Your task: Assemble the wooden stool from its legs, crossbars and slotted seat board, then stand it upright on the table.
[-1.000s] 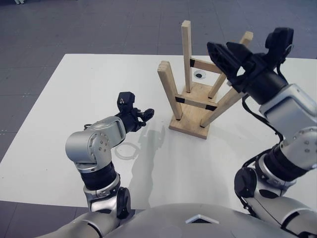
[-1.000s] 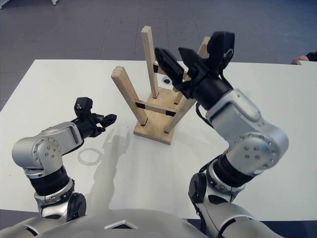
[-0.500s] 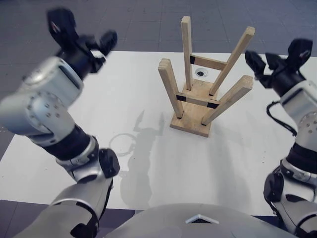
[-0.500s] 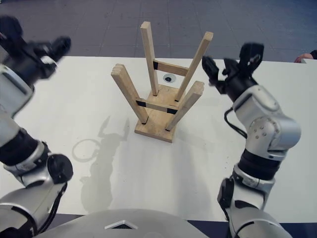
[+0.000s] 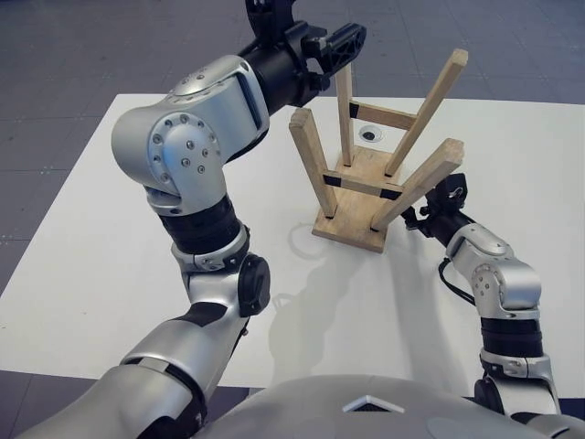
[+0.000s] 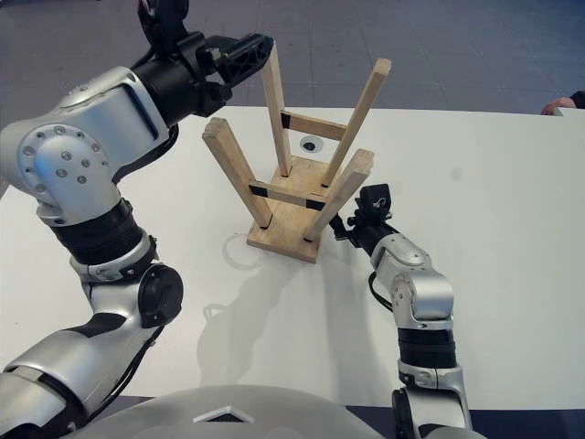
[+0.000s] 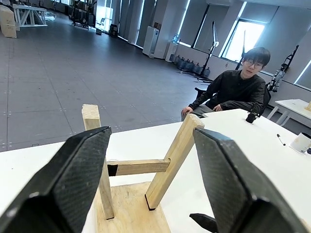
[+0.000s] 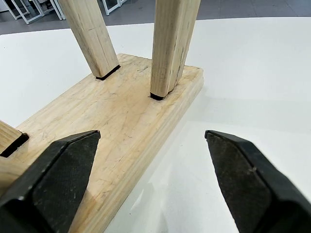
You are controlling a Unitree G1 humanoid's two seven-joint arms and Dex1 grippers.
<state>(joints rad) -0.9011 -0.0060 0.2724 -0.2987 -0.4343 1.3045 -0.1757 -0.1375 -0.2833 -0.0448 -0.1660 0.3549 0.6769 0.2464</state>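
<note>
The wooden stool [image 5: 352, 229] stands upside down on the white table [image 5: 137, 229], seat board flat and its legs pointing up, joined by crossbars [image 5: 382, 116]. My left gripper [image 5: 331, 48] is held high beside the top of the far left leg [image 5: 344, 91], open and empty. In the left wrist view the gripper [image 7: 153, 133] frames two legs and a crossbar [image 7: 141, 166] from above. My right gripper [image 5: 416, 219] hovers low over the table at the right end of the seat board, open. In the right wrist view it [image 8: 151, 135] faces the board's edge [image 8: 97, 121], a little apart from it.
A small round hole [image 5: 369, 135] lies in the table just behind the stool. Bare tabletop stretches left and in front of the stool. The table's far edge [image 5: 228, 97] runs close behind my left gripper.
My left arm swung from low on the table's left up to the top of the far leg. My right arm dropped from above the stool to the seat board's right end. The stool stayed put.
</note>
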